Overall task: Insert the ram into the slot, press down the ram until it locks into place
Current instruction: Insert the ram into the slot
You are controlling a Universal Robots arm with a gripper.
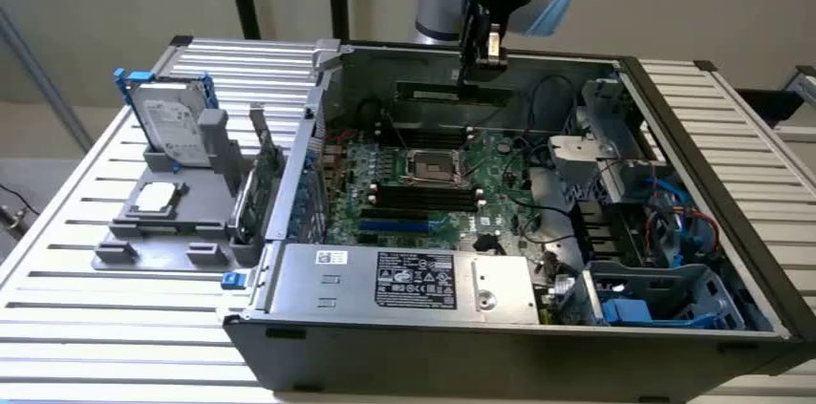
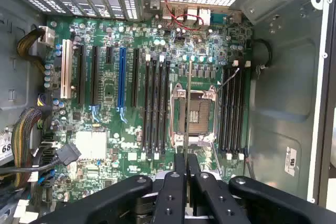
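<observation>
1. The hand (image 1: pixel 481 68) hangs over the far side of the open computer case (image 1: pixel 510 347). Its fingers (image 2: pixel 178 174) are pressed together, pinching the ram (image 1: pixel 449 92).
2. In the exterior view the ram is a long, thin, flat stick of dark green. It is held level on its long edge just under the fingertips and reaches out to both sides of them.
3. In the wrist view the ram (image 2: pixel 187 98) is seen edge-on as a thin pale line running out from between the two black fingers.
4. The ram is in the air above the motherboard (image 2: pixel 105 145), clear of every socket. In the wrist view it lines up over the silver processor socket (image 2: pixel 202 111).
5. The slot (image 2: pixel 155 108) is one of a bank of long, narrow black sockets lying parallel beside the processor socket. A like bank (image 2: pixel 233 108) lies on its other side. Which socket is meant I cannot tell.
6. A blue slot (image 2: pixel 122 82) lies further along the board.
7. The case stands on a white slatted table (image 1: pixel 76 232).
</observation>
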